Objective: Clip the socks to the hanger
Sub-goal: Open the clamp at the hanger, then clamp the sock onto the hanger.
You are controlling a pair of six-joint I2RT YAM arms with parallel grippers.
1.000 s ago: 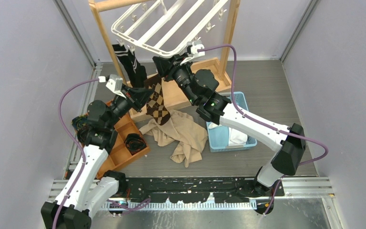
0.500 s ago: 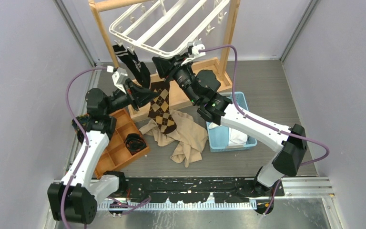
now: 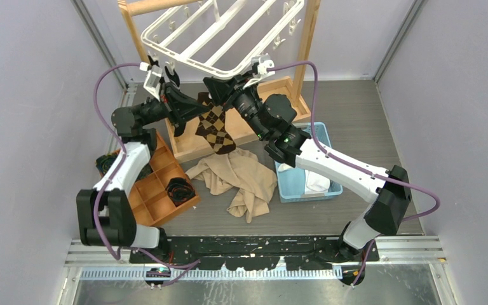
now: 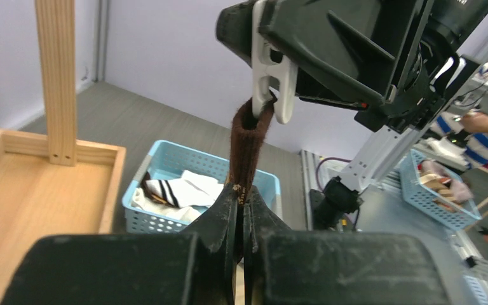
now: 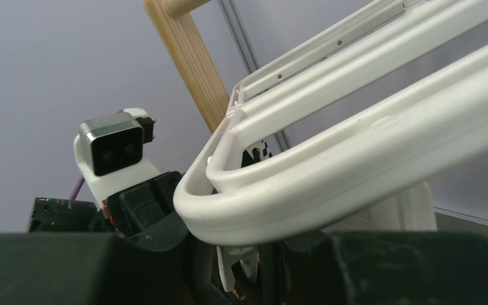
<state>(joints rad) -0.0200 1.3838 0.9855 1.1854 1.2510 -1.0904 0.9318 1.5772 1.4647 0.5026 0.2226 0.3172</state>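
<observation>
The white hanger (image 3: 225,38) hangs from the wooden stand. My left gripper (image 3: 197,109) is shut on the top of a brown argyle sock (image 3: 216,127), which hangs down below it. In the left wrist view the jaws (image 4: 242,190) pinch the sock (image 4: 248,136), whose cuff reaches up into a white clip (image 4: 272,70). My right gripper (image 3: 216,86) is shut on that clip under the hanger's near rim (image 5: 356,146); the clip (image 5: 236,270) shows between its fingers. A black striped sock (image 3: 179,127) is mostly hidden behind the left arm.
A beige cloth (image 3: 241,181) lies on the floor. A blue basket (image 3: 328,136) with white banded socks stands to the right. A brown compartment tray (image 3: 159,168) holding rolled dark socks sits to the left. The wooden stand's post (image 3: 308,44) and base tray (image 3: 279,89) are behind.
My left arm has swung up and back, lifting the argyle sock off the cloth toward the clip. The right gripper stays at the clip; the hanger has shifted slightly.
</observation>
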